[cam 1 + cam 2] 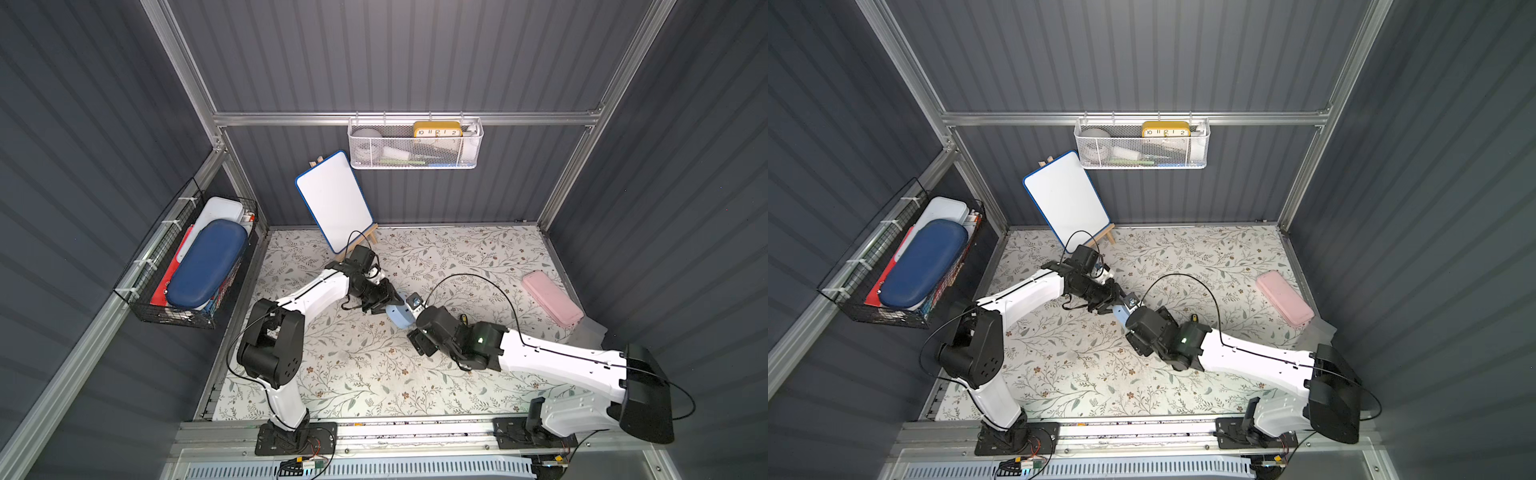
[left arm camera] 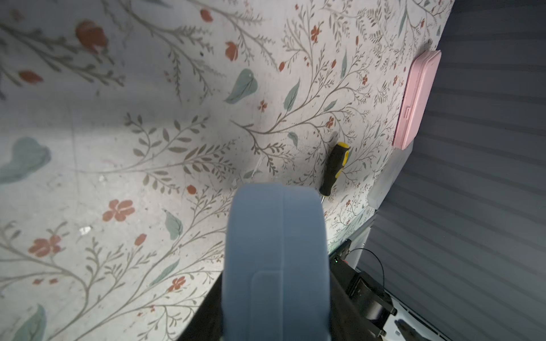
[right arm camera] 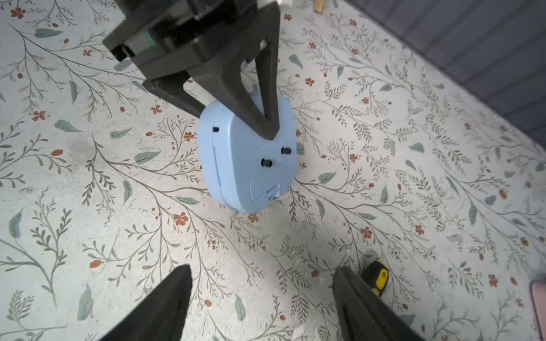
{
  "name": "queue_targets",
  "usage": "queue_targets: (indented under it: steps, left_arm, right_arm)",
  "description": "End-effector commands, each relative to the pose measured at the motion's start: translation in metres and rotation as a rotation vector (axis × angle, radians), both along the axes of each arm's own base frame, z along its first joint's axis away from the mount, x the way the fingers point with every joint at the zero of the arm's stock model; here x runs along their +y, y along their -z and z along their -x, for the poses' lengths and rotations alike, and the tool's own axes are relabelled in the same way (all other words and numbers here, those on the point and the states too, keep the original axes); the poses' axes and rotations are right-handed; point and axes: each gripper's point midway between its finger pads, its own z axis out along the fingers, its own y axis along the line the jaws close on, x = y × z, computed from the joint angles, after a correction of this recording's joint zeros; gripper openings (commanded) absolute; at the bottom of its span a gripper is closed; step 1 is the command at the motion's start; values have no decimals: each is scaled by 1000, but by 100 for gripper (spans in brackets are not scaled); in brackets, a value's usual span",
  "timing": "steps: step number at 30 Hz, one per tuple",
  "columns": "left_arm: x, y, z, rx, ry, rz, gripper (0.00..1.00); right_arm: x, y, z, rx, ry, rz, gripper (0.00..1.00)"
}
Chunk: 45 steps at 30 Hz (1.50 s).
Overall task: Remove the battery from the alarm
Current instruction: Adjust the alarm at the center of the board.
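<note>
The alarm [image 3: 246,159], a light-blue rounded-square clock, is held just above the floral mat with its plain back toward the right wrist camera. Two small dark knobs and a closed cover panel [image 3: 264,184] show on that back. My left gripper [image 1: 390,306] is shut on the alarm [image 1: 400,318], one black finger [image 3: 260,115] lying across the back. In the left wrist view the alarm's edge [image 2: 276,259] fills the space between the jaws. My right gripper [image 3: 263,280] stands open a short way from the alarm, with nothing between its fingers. The battery is hidden.
A black-and-yellow screwdriver [image 3: 376,276] lies on the mat beside my right gripper. A pink case [image 1: 552,303] lies at the mat's right edge. A small whiteboard on an easel [image 1: 334,201] stands at the back. A white mesh basket [image 1: 415,162] and a black wire basket [image 1: 143,291] hang on the walls.
</note>
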Motion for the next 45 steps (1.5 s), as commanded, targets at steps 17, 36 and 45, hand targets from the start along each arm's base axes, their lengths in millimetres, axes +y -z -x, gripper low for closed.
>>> queue_targets:
  steps: [17, 36, 45]
  left_arm:
    - [4, -47, 30, 100, -90, 94, 0]
    - [5, -49, 45, 78, -49, 158, 0]
    - [5, -47, 44, 44, -29, 167, 40]
  right_arm:
    - [32, -11, 2, -481, 61, 251, 86]
    - [26, -28, -18, -488, 98, 177, 12]
    - [24, -35, -19, -479, 112, 152, 5]
